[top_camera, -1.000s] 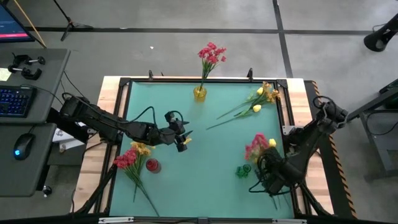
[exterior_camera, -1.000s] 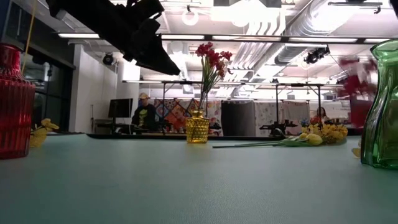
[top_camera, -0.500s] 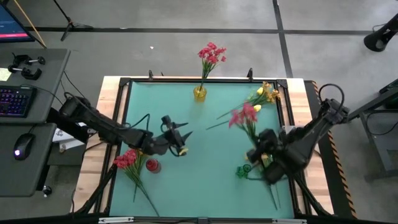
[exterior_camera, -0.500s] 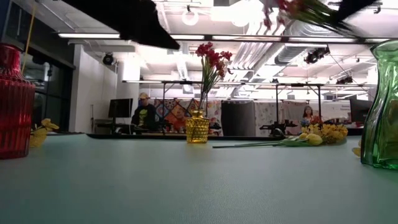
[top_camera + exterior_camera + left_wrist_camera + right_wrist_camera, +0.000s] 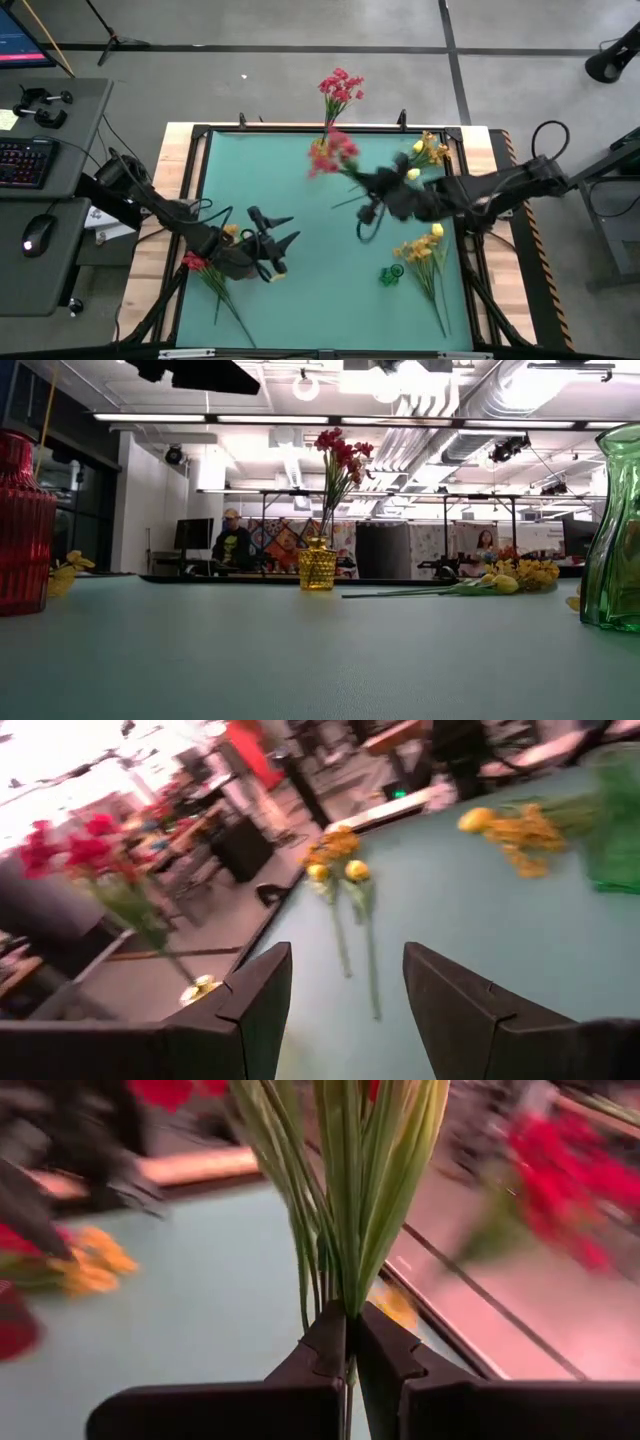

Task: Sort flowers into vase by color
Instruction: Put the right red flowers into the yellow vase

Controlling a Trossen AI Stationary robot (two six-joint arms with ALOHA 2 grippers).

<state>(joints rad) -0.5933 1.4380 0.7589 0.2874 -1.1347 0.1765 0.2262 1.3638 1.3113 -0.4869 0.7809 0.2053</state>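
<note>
Right gripper (image 5: 350, 1342) has its fingers pinched tight on the green stems of a red-pink spray (image 5: 330, 155), carried in the air over the far middle of the counter (image 5: 300, 300), blossoms near the yellow vase (image 5: 321, 150) at the far edge that already has red flowers (image 5: 340, 88) in it. Left gripper (image 5: 278, 243) hangs near the counter's left side w/ fingers apart and nothing btwn them in the wrist view.

Rest of the flowers: yellow tulip buds + orange-yellow clusters (image 5: 425, 152) lying near the far right corner, another orange-yellow bunch (image 5: 422, 250) on the right beside the green vase (image 5: 391, 273), red-pink ones (image 5: 200, 262) lying by the left edge under the left arm. Red vase (image 5: 20, 525) shows in the low view, at the left.

Handling, imo: these sprays look super light, thin stems, prob springy plastic, and the top-heavy heads would swing around when the arm moves. Grabbing low on the bundled stems like it's doing seems right, keeps the blossoms clear of the fingers for threading into a narrow vase neck. Vases look like glass, so tippy if a stem snags the rim.

Labels/writing: none I can read anywhere tbh.
</note>
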